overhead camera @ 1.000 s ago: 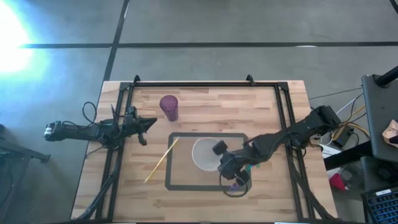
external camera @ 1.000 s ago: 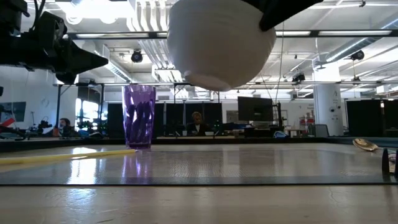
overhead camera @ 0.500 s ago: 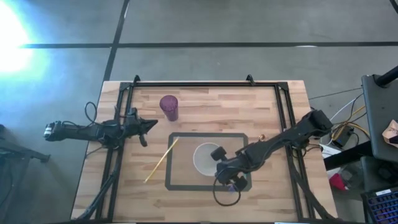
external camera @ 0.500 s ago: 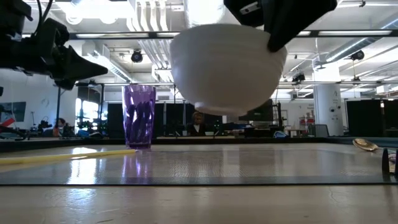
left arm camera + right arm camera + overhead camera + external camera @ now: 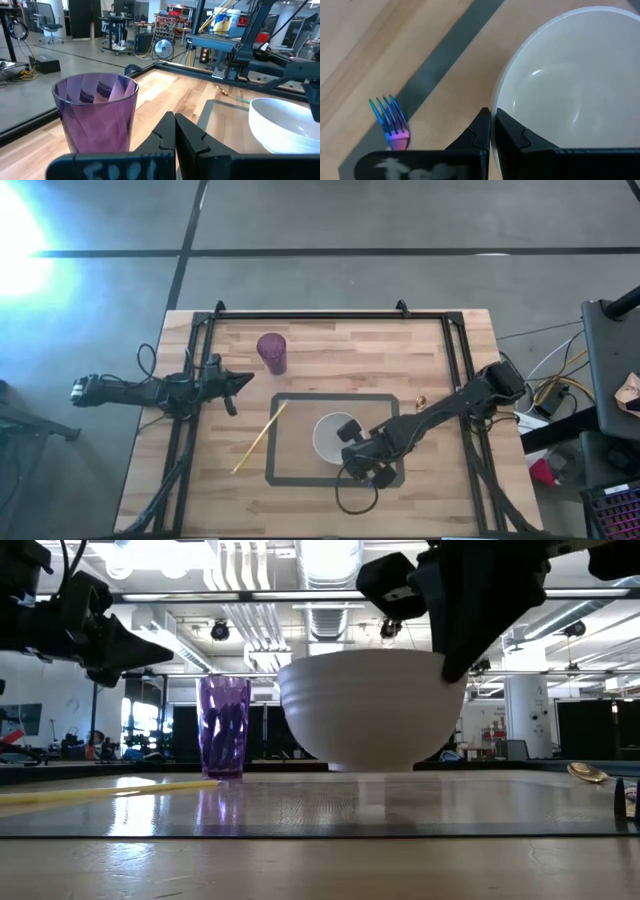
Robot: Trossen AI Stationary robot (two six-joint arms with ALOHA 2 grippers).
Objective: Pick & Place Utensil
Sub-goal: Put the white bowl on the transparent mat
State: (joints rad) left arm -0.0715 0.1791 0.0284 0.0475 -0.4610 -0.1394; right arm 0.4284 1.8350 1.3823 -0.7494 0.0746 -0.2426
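My right gripper (image 5: 352, 452) is shut on a white bowl (image 5: 330, 438), which hangs low over a tan mat with a dark border (image 5: 300, 399); in the low view the bowl's foot (image 5: 370, 766) stands just above the mat. Beside the bowl, at the mat's border, lies a fork (image 5: 390, 122) with blue tines and a pink neck. A yellow stick (image 5: 260, 438) lies across the mat's left border. A gold spoon (image 5: 420, 398) lies right of the mat. My left gripper (image 5: 236, 384) waits shut and level at the table's left, near a purple cup (image 5: 272, 352). My right gripper has the bowl's rim (image 5: 496, 100) pinched between its two fingers, one inside the bowl and one outside. It comes steeply from above, slanting in from the table's right. The bowl hangs upright, mouth up, a little clear of the mat.
A black metal frame (image 5: 310, 315) runs along the table's far, left and right sides. A loop of black cable (image 5: 352, 502) hangs from the right arm over the near side of the mat. Bare wood (image 5: 200, 490) shows at the near left.
My right gripper has gone down with the bowl and a little toward the table's near edge. The bowl, high above the mat a second ago, now hangs upright just over it. The gripper has stayed shut.
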